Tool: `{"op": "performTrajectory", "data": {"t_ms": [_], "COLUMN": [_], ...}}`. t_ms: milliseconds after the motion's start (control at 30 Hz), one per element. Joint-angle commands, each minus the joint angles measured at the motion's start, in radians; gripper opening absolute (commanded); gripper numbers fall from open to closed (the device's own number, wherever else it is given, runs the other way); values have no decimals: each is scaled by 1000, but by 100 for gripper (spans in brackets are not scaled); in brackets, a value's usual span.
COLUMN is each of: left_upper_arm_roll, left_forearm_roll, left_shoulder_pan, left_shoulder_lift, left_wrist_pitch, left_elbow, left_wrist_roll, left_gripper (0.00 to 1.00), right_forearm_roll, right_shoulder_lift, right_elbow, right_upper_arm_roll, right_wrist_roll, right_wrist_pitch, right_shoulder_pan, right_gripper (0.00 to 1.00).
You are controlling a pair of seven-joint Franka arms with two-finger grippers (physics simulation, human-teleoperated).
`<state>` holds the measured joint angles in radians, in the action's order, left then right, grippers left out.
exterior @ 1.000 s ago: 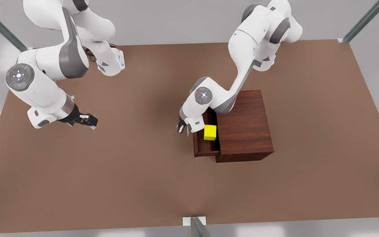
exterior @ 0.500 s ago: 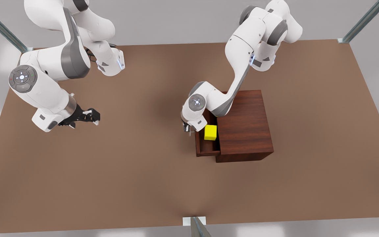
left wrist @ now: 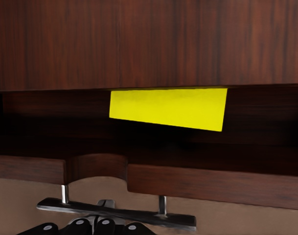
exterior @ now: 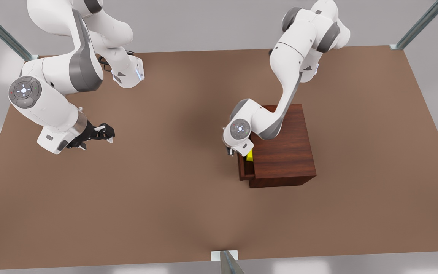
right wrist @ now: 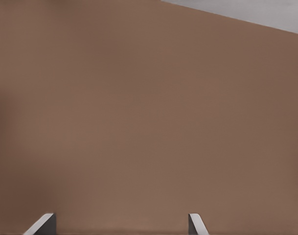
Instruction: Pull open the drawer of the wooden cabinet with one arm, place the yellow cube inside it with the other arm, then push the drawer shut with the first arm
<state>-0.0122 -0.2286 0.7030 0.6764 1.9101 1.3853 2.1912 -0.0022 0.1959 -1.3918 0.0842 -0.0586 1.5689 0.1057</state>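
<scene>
A: Starting at the front view's left, what is there?

B: The right hand (exterior: 99, 136) hangs above the bare brown tabletop (exterior: 158, 205), well apart from the cabinet. This arm waits. In its wrist view two pale fingertips (right wrist: 195, 224) stand wide apart with nothing between them

A: And further to the front view's right?

B: The left hand (exterior: 231, 151) sits at the front of the drawer (exterior: 245, 172), which sticks out only a little from the wooden cabinet (exterior: 283, 152). In the left wrist view the black fingers (left wrist: 85, 227) lie close together against the black bar handle (left wrist: 117, 213); whether they grip it or merely press on it I cannot tell

A: Where is the yellow cube?

B: Inside the drawer. In the front view a small sliver of the yellow cube (exterior: 249, 155) peeks out between the white wrist and the cabinet's top edge. In the left wrist view it (left wrist: 168, 107) shows as a yellow band under the cabinet's top board, behind the drawer's front panel (left wrist: 212, 180)
</scene>
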Motion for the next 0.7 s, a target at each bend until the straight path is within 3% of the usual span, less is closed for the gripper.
{"op": "performTrajectory", "data": {"t_ms": [0,667], "left_upper_arm_roll": [0,-32], "left_forearm_roll": [0,3], "left_shoulder_pan": [-10,-50], "left_shoulder_lift": [-1,-12], "left_wrist_pitch": [-71,-183], "left_elbow": [-2,-6], "left_wrist_roll": [-54,-183], "left_gripper": [21,21], "right_forearm_roll": [1,1], "right_shoulder_lift": [-1,3], "right_elbow": [0,0], "right_upper_arm_roll": [0,-6], "right_wrist_roll": [-98,-119], "right_wrist_pitch": [-1,-1], "right_shoulder_pan": [0,-11], "right_gripper": [100,100]}}
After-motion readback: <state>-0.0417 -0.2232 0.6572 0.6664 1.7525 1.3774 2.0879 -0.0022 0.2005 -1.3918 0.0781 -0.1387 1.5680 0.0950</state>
